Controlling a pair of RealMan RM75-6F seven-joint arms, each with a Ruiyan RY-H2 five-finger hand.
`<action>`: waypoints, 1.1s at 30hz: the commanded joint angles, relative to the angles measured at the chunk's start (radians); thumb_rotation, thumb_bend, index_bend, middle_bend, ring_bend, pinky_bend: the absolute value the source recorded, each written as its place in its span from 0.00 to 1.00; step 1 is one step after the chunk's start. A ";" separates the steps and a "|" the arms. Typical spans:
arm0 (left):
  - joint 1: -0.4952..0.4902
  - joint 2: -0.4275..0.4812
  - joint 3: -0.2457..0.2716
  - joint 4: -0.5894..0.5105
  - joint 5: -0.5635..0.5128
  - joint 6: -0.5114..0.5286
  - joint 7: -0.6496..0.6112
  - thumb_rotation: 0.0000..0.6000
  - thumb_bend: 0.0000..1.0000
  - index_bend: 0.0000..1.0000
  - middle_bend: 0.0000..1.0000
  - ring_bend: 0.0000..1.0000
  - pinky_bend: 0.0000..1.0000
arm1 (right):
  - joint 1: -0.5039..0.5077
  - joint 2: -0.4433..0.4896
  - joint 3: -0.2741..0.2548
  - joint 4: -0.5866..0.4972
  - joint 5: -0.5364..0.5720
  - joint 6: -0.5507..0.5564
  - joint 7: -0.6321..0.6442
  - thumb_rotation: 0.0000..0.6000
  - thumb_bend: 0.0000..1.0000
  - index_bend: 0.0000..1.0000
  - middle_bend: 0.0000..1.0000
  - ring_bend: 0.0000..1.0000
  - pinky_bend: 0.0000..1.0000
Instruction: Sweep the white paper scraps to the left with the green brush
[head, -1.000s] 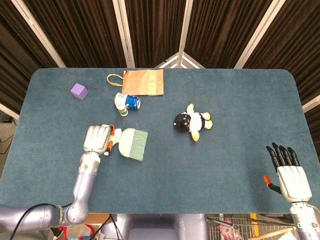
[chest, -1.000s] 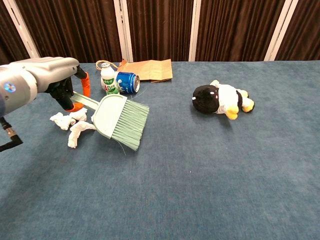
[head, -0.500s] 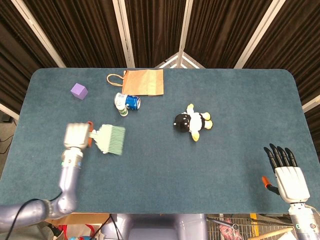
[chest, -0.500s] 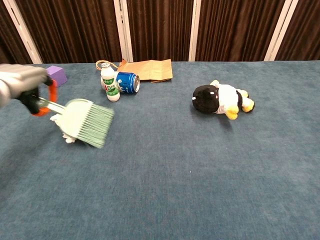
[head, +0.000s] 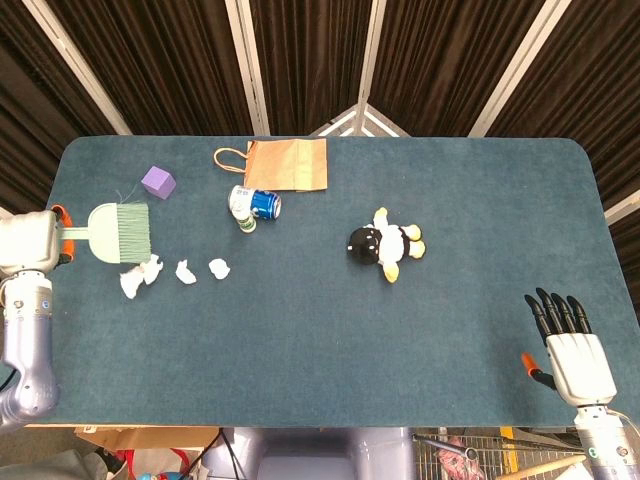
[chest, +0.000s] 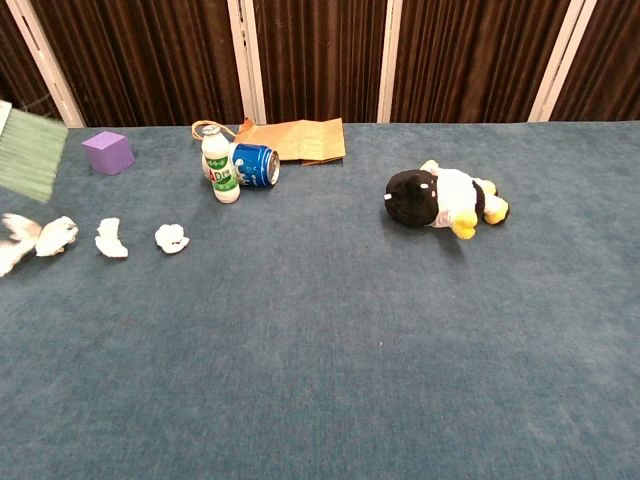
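1. Dark curtains with pale uprights behind; teal felt-covered table (head: 330, 330) carries everything.
2. Left hand (head: 25, 242) sits at the table's far left edge, fingers closed round the pale green handle of the green-bristled hand brush (head: 118, 233). In the chest view only the bristle block shows at the frame's left edge, and it looks lifted off the felt, though that view is too cropped to be sure.
3. White crumpled paper scraps (head: 178, 271) lie in a loose row just below and right of the brush head, three or so pieces, the leftmost nearly under the bristles.
4. Right hand (head: 572, 350) rests at the near right corner, fingers spread, holding nothing.
5. Bystanders: purple cube (head: 158, 182), brown paper bag (head: 286, 164), white bottle beside a blue can (head: 265, 204), black-and-white plush toy (head: 385, 243).
6. Judgement: next stroke should start right of the rightmost scrap, bristles pressed flat to the felt, drawn left in one level pass; keep clear of the bottle.
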 joint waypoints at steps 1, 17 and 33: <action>0.003 0.016 -0.013 -0.051 0.032 -0.008 -0.027 1.00 0.73 0.78 1.00 1.00 1.00 | 0.001 -0.001 0.000 0.000 0.000 -0.001 0.000 1.00 0.32 0.00 0.00 0.00 0.01; -0.161 -0.377 0.040 -0.028 -0.015 0.020 0.164 1.00 0.74 0.78 1.00 1.00 1.00 | -0.002 0.006 0.004 0.002 0.009 0.002 0.031 1.00 0.32 0.00 0.00 0.00 0.01; -0.109 -0.300 0.044 0.132 -0.159 0.003 0.165 1.00 0.74 0.78 1.00 1.00 1.00 | -0.007 0.012 0.000 -0.005 0.010 0.005 0.028 1.00 0.32 0.00 0.00 0.00 0.01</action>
